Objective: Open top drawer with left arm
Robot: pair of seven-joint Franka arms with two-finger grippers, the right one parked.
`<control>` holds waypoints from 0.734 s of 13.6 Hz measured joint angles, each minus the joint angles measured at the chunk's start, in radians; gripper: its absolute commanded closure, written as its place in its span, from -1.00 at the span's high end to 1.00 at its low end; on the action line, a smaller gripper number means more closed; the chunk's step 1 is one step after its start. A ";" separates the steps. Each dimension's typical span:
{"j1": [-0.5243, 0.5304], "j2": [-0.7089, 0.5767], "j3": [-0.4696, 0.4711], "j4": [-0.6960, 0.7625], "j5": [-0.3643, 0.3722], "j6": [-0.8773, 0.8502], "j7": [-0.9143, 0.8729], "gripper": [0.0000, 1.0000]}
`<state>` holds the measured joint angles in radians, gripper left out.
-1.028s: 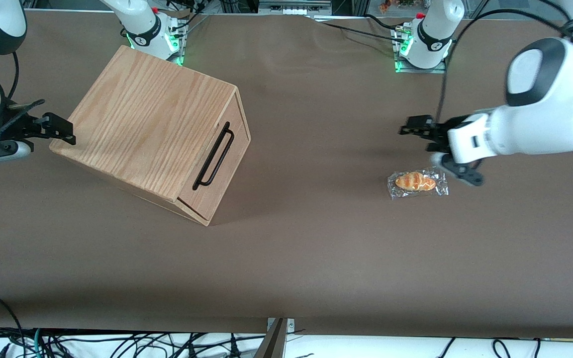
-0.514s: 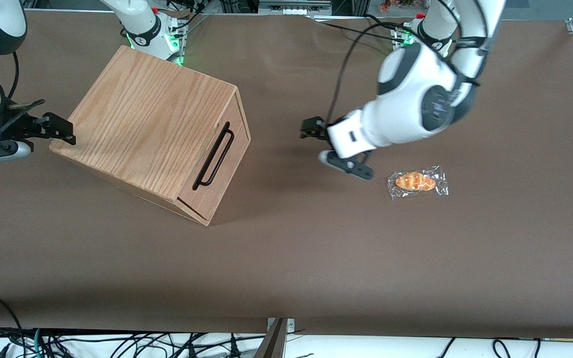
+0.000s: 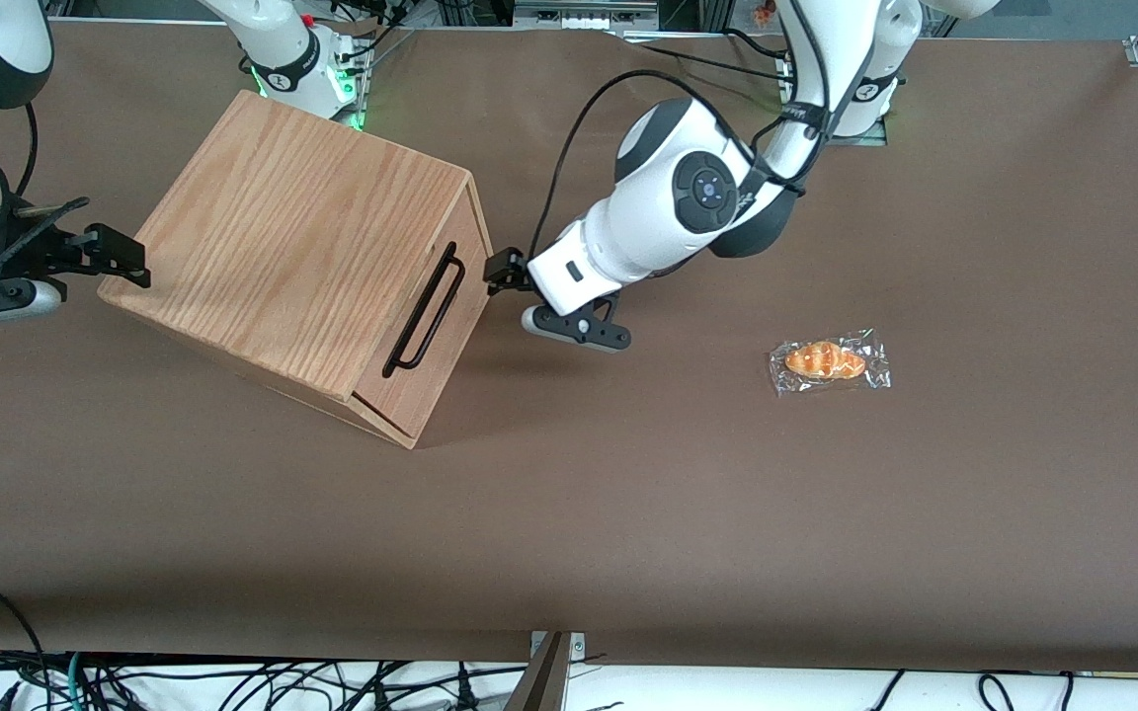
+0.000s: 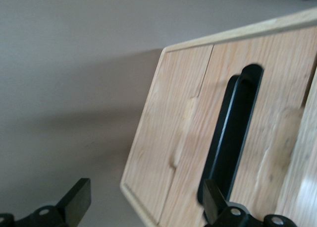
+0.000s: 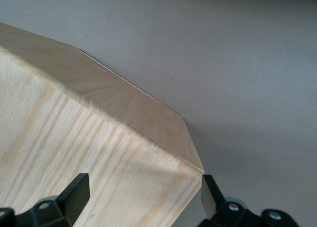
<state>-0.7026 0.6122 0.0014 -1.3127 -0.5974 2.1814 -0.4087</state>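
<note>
The oak-grain cabinet stands tilted on the brown table. Its top drawer is shut, with a long black bar handle. My left arm reaches toward the cabinet front. Its gripper is open and empty, just in front of the drawer face, near the handle end farther from the front camera. In the left wrist view the drawer front and handle fill the space ahead of the gripper. One fingertip overlaps the handle and the other is over bare table. The lower drawer panel lies between them.
A wrapped bread roll lies on the table toward the working arm's end, nearer the front camera than the arm. The parked arm's gripper sits against the cabinet's back corner.
My left arm has swept from the working arm's end of the table, past the bread roll, to just in front of the cabinet's drawer face. The cabinet and the roll have not moved.
</note>
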 measured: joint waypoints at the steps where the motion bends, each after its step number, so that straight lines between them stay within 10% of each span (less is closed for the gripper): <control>1: -0.013 0.022 0.000 0.023 0.000 0.023 -0.025 1.00; 10: -0.096 0.094 0.001 0.052 0.000 0.118 -0.100 1.00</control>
<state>-0.7989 0.7058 0.0023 -1.2606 -0.5974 2.2995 -0.5089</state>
